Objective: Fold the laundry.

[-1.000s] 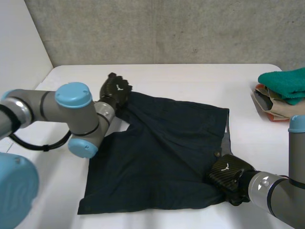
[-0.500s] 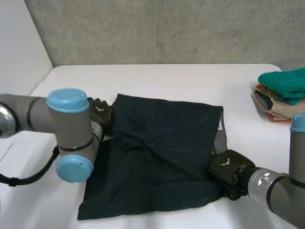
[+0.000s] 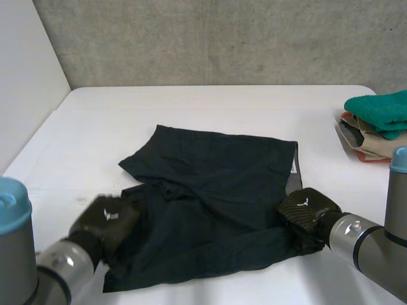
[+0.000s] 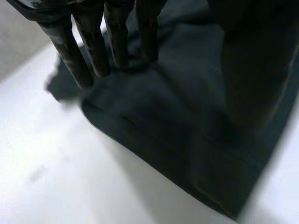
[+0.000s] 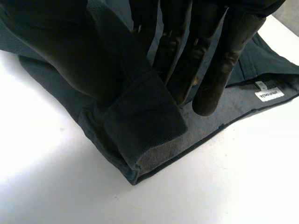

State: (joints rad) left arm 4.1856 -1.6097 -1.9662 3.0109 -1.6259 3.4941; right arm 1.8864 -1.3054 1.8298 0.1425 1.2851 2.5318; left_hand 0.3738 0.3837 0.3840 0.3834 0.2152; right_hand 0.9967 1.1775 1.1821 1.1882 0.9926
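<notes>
The dark shorts (image 3: 216,190) lie rumpled in the middle of the white table (image 3: 210,108). My right hand (image 3: 305,213) pinches a turned-up fold at their near right corner between thumb and fingers. My left hand (image 3: 105,222) moves with straight, spread fingers (image 4: 93,51) above the near left corner.

A white table (image 3: 210,105) takes up most of the space in front of me, its top smooth and matt, with rounded corners at the far left and far right. Just behind its far edge rises a rough grey concrete wall (image 3: 222,38), mottled and pitted, running the whole width. On the left a plain white wall (image 3: 25,82) meets the concrete at a corner and comes nearward along the table's left side. The light is soft and even, leaving only faint, blurred shadows on the tabletop.
</notes>
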